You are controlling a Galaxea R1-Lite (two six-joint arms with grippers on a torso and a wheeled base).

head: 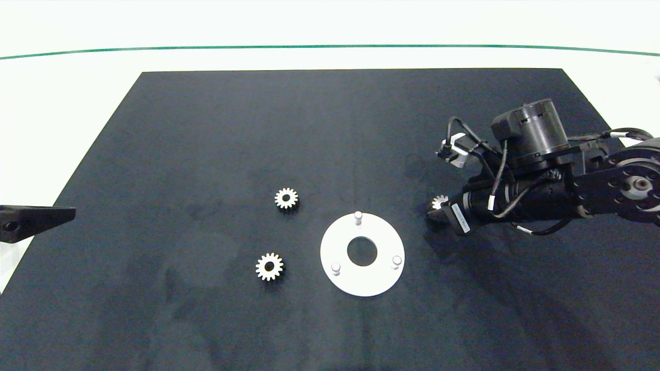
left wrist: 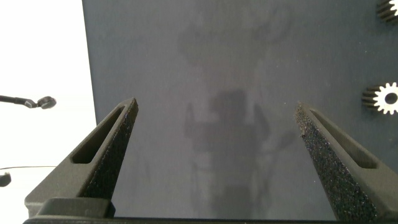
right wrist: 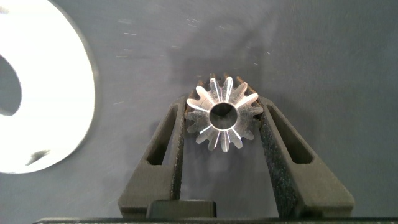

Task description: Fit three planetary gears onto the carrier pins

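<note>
A white disc (head: pixel 376 281) lies on the dark mat with three carrier pins (head: pixel 358 216) (head: pixel 335 268) (head: pixel 396 261) standing bare in a triangle around its centre hole. Two silvery planetary gears (head: pixel 286 198) (head: pixel 269 266) lie flat to the disc's left. A third gear (head: pixel 439 202) sits just right of the disc, and my right gripper (head: pixel 437 211) is shut on it. The right wrist view shows this gear (right wrist: pixel 222 112) pinched between both fingers (right wrist: pixel 176 134), with the disc's edge (right wrist: pixel 56 74) beside it. My left gripper (left wrist: pixel 215 109) is open over bare mat at the table's left edge (head: pixel 51 216).
The dark mat (head: pixel 206 129) covers most of the white table, with a green line (head: pixel 330 46) along the far side. In the left wrist view the two loose gears (left wrist: pixel 388 98) (left wrist: pixel 388 9) lie off to one side. The right arm (head: pixel 567 190) reaches in over the mat's right part.
</note>
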